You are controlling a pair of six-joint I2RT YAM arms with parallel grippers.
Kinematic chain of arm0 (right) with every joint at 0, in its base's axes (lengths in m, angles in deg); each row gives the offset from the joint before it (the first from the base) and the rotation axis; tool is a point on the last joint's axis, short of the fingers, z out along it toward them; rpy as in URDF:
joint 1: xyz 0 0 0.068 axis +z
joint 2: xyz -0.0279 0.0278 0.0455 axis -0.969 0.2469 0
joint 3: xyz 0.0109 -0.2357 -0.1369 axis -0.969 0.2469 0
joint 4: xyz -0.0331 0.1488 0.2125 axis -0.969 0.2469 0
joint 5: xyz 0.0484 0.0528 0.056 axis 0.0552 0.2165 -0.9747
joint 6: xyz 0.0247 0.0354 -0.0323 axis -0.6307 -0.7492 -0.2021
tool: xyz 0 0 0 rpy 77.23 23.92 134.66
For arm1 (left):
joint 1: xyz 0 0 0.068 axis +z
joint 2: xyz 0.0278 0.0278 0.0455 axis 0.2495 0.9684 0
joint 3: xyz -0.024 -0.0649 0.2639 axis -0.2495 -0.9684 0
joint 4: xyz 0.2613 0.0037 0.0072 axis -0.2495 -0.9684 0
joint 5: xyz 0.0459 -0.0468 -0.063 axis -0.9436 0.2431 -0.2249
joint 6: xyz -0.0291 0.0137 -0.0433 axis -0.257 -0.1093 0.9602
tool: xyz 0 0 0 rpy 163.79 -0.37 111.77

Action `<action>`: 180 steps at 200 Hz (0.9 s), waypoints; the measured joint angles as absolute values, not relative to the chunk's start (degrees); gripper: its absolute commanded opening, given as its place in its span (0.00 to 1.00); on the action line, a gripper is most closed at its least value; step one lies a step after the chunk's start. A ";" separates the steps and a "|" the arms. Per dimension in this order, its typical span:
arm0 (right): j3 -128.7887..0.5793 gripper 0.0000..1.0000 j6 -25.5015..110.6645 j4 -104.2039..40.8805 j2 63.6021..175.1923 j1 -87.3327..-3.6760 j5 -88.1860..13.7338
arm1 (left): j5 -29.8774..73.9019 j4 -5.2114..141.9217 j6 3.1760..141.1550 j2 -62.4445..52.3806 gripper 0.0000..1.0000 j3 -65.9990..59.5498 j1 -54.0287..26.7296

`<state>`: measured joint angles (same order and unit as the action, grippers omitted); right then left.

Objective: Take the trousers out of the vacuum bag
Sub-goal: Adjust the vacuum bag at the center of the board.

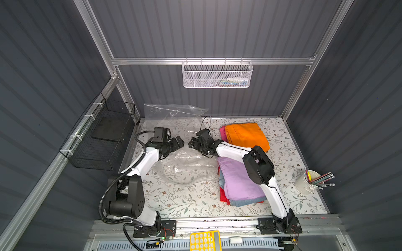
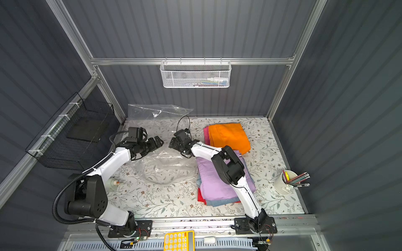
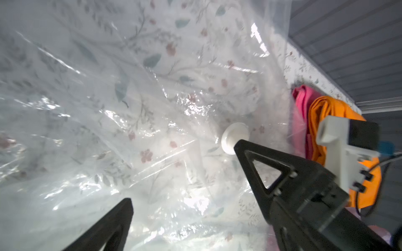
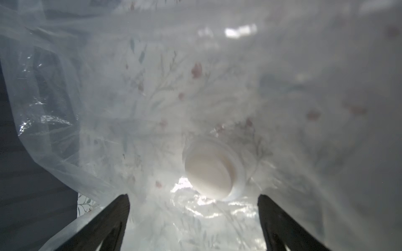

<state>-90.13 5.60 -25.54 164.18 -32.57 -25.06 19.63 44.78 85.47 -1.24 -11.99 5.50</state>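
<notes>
Plainly, the vacuum bag lies crumpled on the table, its long axis front to back and its far end leaning up the back wall. The left gripper and right gripper face each other over it, both wide open and empty. Beside the bag, orange trousers cover pink trousers. Nearer the front, lilac trousers top denim trousers and red trousers.

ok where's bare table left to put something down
Bare table on the robot's side of the vacuum bag, beside the lilac trousers; also between the orange trousers and the pencil cup. Crowded mid-table: left gripper, right gripper, bag.
</notes>
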 measured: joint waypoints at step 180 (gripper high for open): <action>-58.27 0.73 4.11 -27.88 134.04 -22.26 -27.60 | 23.32 35.29 82.54 -12.37 1.00 -26.75 5.54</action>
<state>-58.27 4.11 -27.88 134.04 -22.26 -27.60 23.32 35.29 82.54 -12.37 -26.75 5.54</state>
